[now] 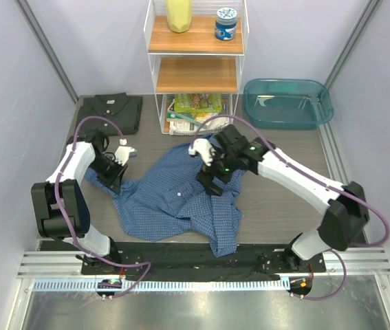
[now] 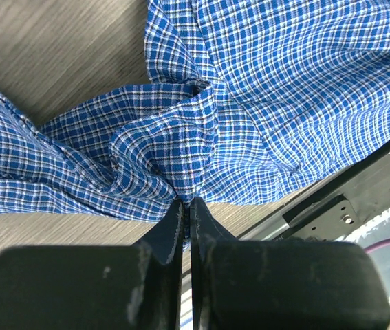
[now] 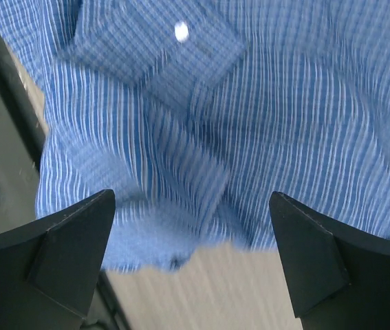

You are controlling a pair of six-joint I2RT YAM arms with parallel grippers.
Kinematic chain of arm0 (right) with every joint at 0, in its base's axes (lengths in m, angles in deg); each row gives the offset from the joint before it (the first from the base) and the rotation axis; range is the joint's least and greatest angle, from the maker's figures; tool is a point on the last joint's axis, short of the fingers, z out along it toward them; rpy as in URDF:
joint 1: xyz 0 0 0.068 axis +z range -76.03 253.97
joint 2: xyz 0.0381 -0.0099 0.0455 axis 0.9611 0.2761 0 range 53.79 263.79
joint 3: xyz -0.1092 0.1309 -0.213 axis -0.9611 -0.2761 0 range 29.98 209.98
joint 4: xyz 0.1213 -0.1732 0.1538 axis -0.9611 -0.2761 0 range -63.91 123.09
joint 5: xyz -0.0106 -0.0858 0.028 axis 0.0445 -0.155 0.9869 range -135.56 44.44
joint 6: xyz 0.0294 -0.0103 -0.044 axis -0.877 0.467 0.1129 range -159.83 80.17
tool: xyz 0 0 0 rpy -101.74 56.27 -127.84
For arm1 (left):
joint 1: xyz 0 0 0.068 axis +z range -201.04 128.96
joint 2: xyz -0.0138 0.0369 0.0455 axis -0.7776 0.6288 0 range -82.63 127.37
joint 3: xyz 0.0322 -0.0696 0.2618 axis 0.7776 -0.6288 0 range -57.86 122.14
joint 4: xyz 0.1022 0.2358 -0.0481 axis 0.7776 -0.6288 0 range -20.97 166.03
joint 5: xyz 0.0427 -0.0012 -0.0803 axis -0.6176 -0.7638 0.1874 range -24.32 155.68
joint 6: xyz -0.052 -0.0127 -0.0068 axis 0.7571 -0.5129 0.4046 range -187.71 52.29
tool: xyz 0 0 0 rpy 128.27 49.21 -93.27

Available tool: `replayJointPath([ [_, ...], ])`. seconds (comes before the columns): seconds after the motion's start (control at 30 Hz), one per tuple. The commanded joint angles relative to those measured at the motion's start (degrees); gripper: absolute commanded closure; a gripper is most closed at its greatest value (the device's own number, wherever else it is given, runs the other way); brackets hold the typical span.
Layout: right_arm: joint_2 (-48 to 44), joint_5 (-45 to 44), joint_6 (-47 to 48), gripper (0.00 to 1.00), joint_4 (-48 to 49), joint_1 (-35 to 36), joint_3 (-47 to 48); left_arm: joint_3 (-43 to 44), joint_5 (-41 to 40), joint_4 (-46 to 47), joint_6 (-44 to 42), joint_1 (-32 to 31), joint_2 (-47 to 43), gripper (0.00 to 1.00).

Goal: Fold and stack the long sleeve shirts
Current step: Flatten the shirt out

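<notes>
Left arm [image 1: 71, 165], right arm [image 1: 298, 177] — white shells, black joints, purple cables (green lights on the right).

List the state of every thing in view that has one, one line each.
blue checked shirt: unfolded, rumpled, spread out
grey shirt: folded, flat at far left
left claw: shut on a bunch of the blue checked shirt
right claw: open above the blue checked shirt, holding nothing
blue-lidded jar: lid on

No readable text; print on jar lid [image 1: 227, 14], shelf packets [image 1: 196, 104] illegible.
</notes>
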Motion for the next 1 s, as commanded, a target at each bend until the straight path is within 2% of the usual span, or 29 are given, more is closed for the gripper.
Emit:
replayJointPath([
  [0.0,6.5,-3.5,1.3,0.00,-0.2,4.7,5.1,2.0,1.4,0.3,2.3,0.3,1.1,1.00],
  [0.03,7.8,-3.3,1.3,0.00,-0.9,5.0,5.0,2.3,1.2,0.1,2.2,0.3,0.9,1.00],
  [0.1,8.3,-4.8,2.5,0.10,-2.6,5.1,4.1,3.1,0.4,-0.6,1.3,0.3,0.2,1.00],
  [0.13,7.6,-6.9,3.2,0.24,-3.3,5.0,3.8,3.4,0.0,-0.7,0.9,0.3,-0.3,1.00],
  [0.2,5.7,-7.2,4.8,0.43,-5.5,2.9,2.5,3.9,-0.6,-0.9,-0.2,0.2,-0.7,1.00],
  [0.23,4.5,-6.9,5.3,0.69,-6.2,1.6,2.3,4.1,-1.0,-1.0,-0.7,0.2,-0.8,1.00],
  [0.27,2.7,-7.3,5.8,0.88,-8.2,0.3,2.5,4.3,-1.0,-1.3,-1.0,0.3,-1.1,1.00],
  [0.3,1.5,-8.1,6.3,0.99,-9.2,-3.3,2.9,4.8,-1.0,-1.5,-2.0,0.3,-1.2,1.00],
  [0.4,-3.6,-7.9,8.4,0.99,-12.6,-10.8,6.1,5.7,0.6,-2.7,-4.2,0.2,-3.3,1.00],
  [0.43,-4.9,-8.6,8.8,0.99,-12.8,-15.9,6.9,6.7,2.8,-3.6,-5.6,0.2,-3.9,1.00],
  [0.5,-8.4,-9.9,9.2,0.99,-12.1,-21.7,9.5,8.1,5.5,-5.1,-6.9,-1.4,-6.4,1.00],
  [0.53,-9.5,-9.9,9.3,0.99,-11.2,-27.5,10.3,9.7,7.5,-10.0,-10.9,-2.9,-7.4,1.00],
  [0.6,-12.2,-10.5,8.2,0.99,-8.5,-33.1,11.1,10.2,11.5,-14.3,-13.9,-13.5,-11.4,1.00],
  [0.63,-13.2,-10.7,7.6,0.99,-4.7,-38.8,10.8,8.8,11.5,-15.0,-12.0,-19.0,-13.2,1.00],
  [0.67,-14.1,-10.9,7.3,0.99,-2.4,-41.4,9.8,7.8,11.4,-14.3,-9.6,-32.2,-14.9,1.00],
  [0.73,-15.7,-12.3,6.4,0.99,4.1,-45.6,8.6,6.3,10.4,-11.5,-3.6,-46.6,-18.6,1.00],
  [0.77,-15.9,-12.9,5.7,0.99,5.9,-49.2,8.3,6.0,11.2,-8.4,2.3,-58.6,-18.7,1.00],
  [0.83,-16.1,-13.3,4.4,0.99,10.4,-52.5,8.0,7.0,15.7,-8.0,5.5,-65.4,-16.4,0.99],
  [0.87,-16.0,-12.9,3.4,0.99,11.2,-55.5,8.3,8.9,18.2,-8.7,6.9,-66.4,-15.3,0.92],
  [0.9,-15.9,-12.2,3.5,0.99,11.5,-56.5,8.3,10.3,18.5,-9.4,7.1,-66.4,-14.4,0.67],
  [0.97,-15.9,-11.3,4.2,0.99,11.3,-57.5,7.9,12.6,14.1,-10.0,6.5,-63.8,-12.1,0.49],
])
